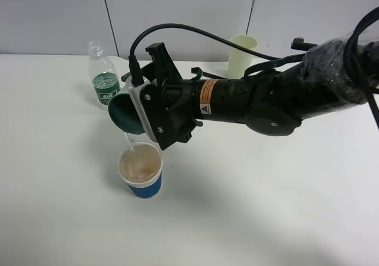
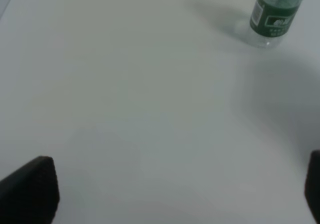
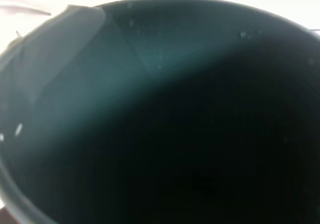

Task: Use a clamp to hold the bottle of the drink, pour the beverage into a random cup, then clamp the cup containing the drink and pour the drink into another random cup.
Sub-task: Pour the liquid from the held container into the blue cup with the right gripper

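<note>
My right gripper (image 1: 144, 100) reaches across to the left and is shut on a dark teal cup (image 1: 123, 113). The cup is tipped on its side with its mouth facing down-left. A thin stream of drink (image 1: 129, 144) falls from it into a blue-and-white paper cup (image 1: 141, 170), which stands upright below and holds brownish liquid. The teal cup's inside (image 3: 160, 114) fills the right wrist view. The clear drink bottle (image 1: 103, 82) with a green label stands upright behind the teal cup; it also shows in the left wrist view (image 2: 275, 14). My left gripper (image 2: 175, 194) is open and empty above bare table.
A pale yellow cup (image 1: 241, 55) stands upright at the back of the white table (image 1: 266, 207), behind my right arm (image 1: 278, 97). The arm's cable (image 1: 177, 29) loops above the wrist.
</note>
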